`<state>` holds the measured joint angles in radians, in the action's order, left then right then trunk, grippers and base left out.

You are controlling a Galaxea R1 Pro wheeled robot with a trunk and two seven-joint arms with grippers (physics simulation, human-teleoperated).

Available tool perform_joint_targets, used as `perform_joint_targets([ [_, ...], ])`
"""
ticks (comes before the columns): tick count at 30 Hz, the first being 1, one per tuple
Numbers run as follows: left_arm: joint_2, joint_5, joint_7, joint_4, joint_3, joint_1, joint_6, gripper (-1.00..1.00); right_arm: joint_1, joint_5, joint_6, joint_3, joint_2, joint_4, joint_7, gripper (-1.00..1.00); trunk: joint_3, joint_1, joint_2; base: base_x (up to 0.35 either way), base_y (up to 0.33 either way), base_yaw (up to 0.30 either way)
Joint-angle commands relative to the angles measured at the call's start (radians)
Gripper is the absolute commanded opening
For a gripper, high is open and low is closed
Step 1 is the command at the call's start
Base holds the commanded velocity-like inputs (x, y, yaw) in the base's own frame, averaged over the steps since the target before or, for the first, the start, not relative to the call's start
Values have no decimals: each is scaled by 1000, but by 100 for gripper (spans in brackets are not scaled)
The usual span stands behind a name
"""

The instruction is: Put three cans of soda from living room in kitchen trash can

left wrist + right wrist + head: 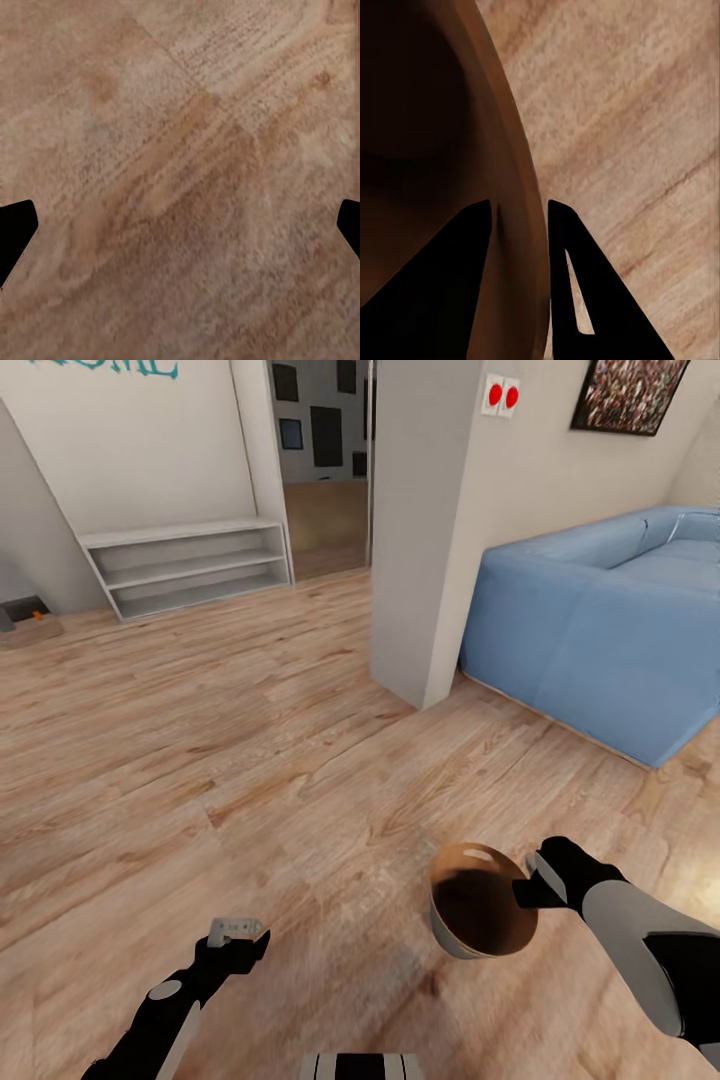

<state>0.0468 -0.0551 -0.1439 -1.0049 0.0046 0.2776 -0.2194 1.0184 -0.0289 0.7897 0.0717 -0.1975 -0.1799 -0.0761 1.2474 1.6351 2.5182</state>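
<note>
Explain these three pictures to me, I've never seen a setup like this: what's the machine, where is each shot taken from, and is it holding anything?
These are simulator renders of a wheeled robot with two arms. The large picture comes from a camera on its head, looking down over a wooden floor, with a blue sofa, a white pillar and low white shelves ahead. The other two come from cameras on each wrist, looking along that arm's pincer. The right pincer is closed on the rim of a round bin, grey outside and brown inside; the right wrist picture shows one finger on each side of the bin's wall. The left pincer is open and empty, and its wrist picture shows bare floor between the fingertips.
</note>
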Motion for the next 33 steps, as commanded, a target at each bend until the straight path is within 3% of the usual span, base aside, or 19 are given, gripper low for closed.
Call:
perform_joint_targets([
  [1, 0, 1, 0, 0, 0, 0, 0, 100, -1, 18, 0, -9, 0, 0, -1, -100, -4, 0, 0, 0, 0, 0],
  [16, -1, 7, 5, 3, 0, 0, -4, 100, -33, 26, -3, -10, -2, -1, -2, -100, -62, -7, -4, 0, 0, 0],
  [23, -1, 9, 4, 3, 0, 0, -7, 100, -51, 28, -59, -12, -3, 6, -3, -100, -89, -10, -5, 0, 0, 0],
  [33, 0, 10, 6, 46, -1, 1, -12, 100, -67, 29, -74, -11, -3, 5, -5, -100, -128, -15, -8, 0, 0, 0],
])
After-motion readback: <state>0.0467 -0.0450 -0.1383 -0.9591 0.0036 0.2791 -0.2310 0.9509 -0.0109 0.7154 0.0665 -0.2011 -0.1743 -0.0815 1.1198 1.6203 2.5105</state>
